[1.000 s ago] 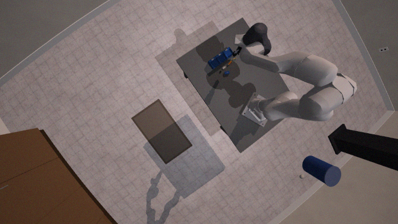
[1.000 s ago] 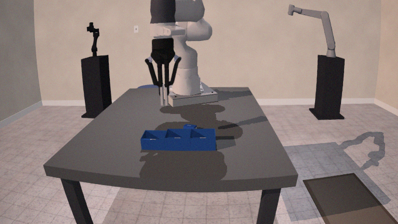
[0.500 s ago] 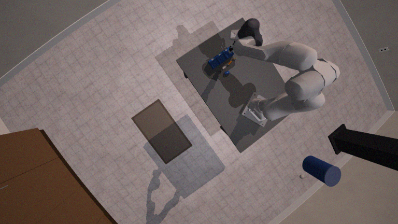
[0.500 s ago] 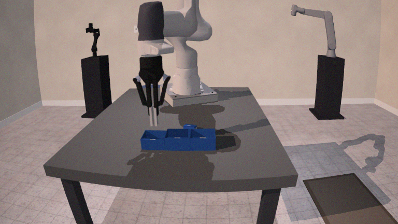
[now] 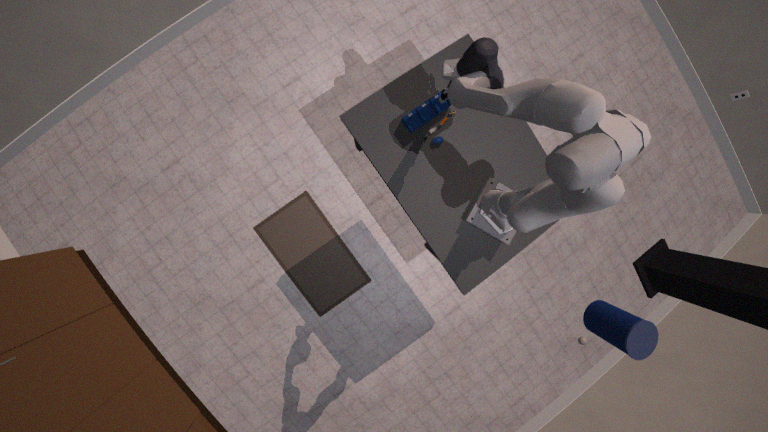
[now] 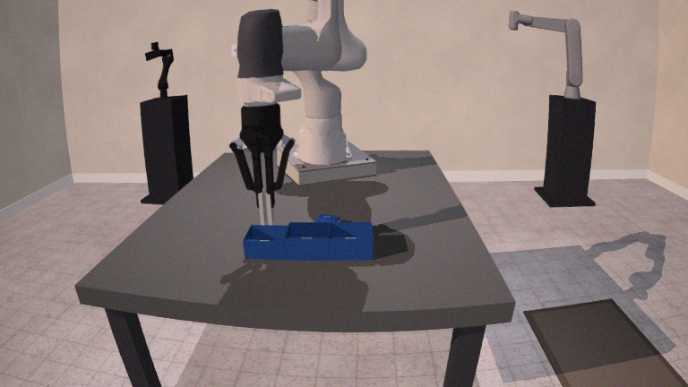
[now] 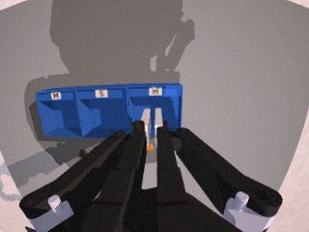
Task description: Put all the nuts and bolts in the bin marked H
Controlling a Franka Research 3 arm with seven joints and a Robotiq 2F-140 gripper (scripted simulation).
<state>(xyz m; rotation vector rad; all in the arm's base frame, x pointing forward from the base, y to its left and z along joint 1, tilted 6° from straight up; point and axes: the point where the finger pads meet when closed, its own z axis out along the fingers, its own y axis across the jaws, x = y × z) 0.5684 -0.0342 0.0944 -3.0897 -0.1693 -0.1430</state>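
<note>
My gripper (image 5: 444, 95) (image 6: 266, 222) (image 7: 153, 117) is slightly open, and nothing shows between its pale fingertips. The tips are at the end compartment that is rightmost in the wrist view; their exact height against its rim is unclear. The blue bins (image 5: 425, 112) (image 6: 308, 250) stand in a joined row. The middle label (image 7: 101, 94) reads S; the end labels (image 7: 56, 96) (image 7: 155, 91) are too blurred to tell H from M. A small brass-coloured piece (image 5: 451, 113) lies beside the row. A small dark piece (image 7: 83, 153) could be a nut. The fingers hide part of the table.
An orange piece (image 5: 444, 120) (image 7: 150, 147), a whitish piece (image 5: 432, 130) and a blue piece (image 5: 437, 140) (image 6: 328, 219) lie on the table (image 5: 498, 150) (image 6: 167, 240), on the arm-base side of the bins. The bin walls are close around the fingertips.
</note>
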